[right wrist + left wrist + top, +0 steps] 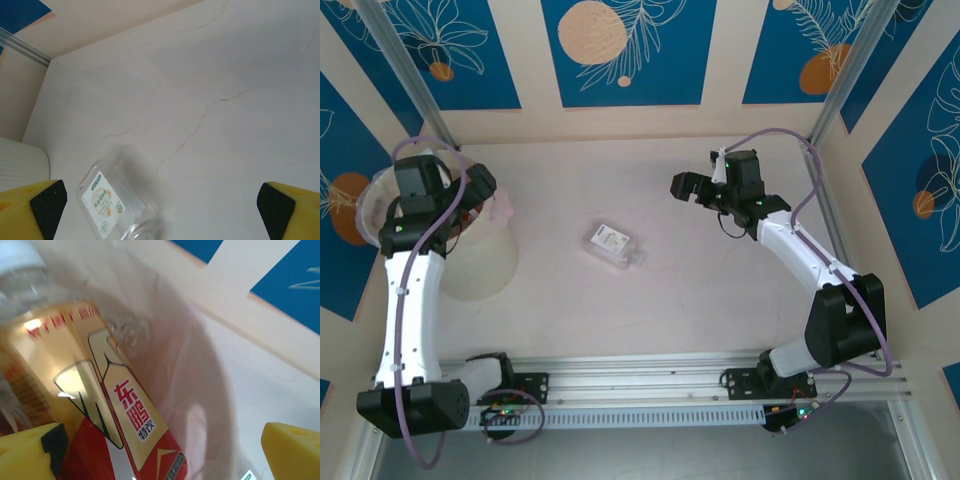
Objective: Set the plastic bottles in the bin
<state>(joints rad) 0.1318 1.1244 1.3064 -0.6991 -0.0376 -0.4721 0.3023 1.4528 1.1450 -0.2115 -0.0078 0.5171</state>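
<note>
1 bottle (613,246) mid-table, open tabletop (720,300) around; bin (485,265) at left edge

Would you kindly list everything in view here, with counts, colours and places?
clear plastic bottle: one, clear with a white, orange and green label, lying on its side mid-table, apart from both arms.
amber bottle: at least one, amber liquid, gold and red label, inside the bin.
bin: one, cream with a thin clear liner, at the table's left side.
table: one, pale cream.
wall panels: several, blue with orange and white leaf prints, around the table.
rail: one, silver, along the near edge.
left tool: one, yellow fingertips, open, over the bin.
right tool: one, yellow fingertips, open, above the table to the right of the clear plastic bottle.
</note>
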